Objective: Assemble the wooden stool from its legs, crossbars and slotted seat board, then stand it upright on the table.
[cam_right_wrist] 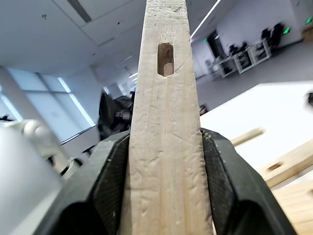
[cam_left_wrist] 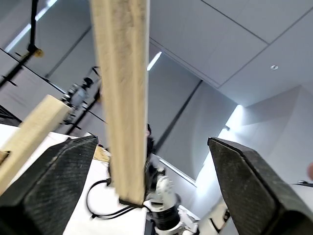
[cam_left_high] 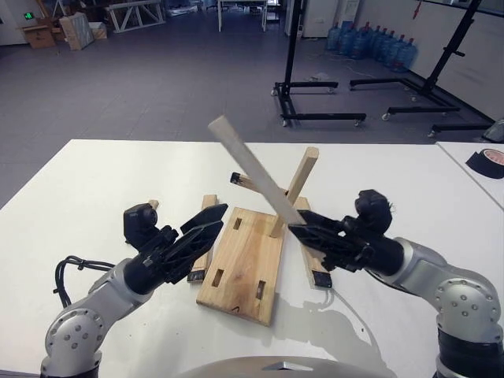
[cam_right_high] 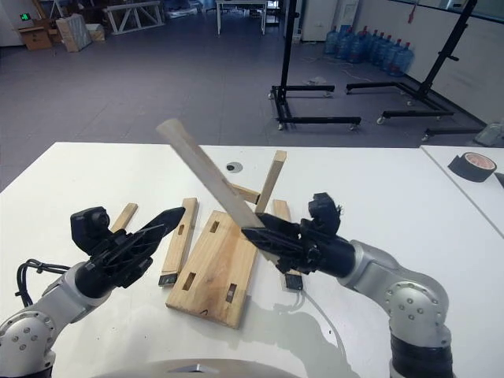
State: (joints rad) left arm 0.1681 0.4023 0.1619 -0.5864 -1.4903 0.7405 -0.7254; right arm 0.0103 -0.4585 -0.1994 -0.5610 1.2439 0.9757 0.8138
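The slotted seat board (cam_left_high: 244, 264) lies flat mid-table. One leg (cam_left_high: 299, 185) stands tilted at the board's far edge, with a short crossbar (cam_left_high: 242, 182) beside it. My right gripper (cam_left_high: 303, 230) is shut on a long leg (cam_left_high: 252, 169) that slants up and to the left over the board; the right wrist view shows this leg (cam_right_wrist: 166, 122) with a mortise hole, clamped between the pads. My left gripper (cam_left_high: 206, 224) hovers open at the board's left edge, its fingers (cam_left_wrist: 49, 186) wide apart and holding nothing. Two more legs lie flat, one to the left (cam_left_high: 205, 236) and one to the right (cam_left_high: 313, 264) of the board.
A small wooden piece (cam_left_high: 153, 205) lies to the left on the white table (cam_left_high: 94, 181). A black tape roll (cam_left_high: 486, 161) sits at the far right. A black cable (cam_left_high: 71, 268) loops by my left arm. Black metal stands (cam_left_high: 315, 87) are on the floor beyond the table.
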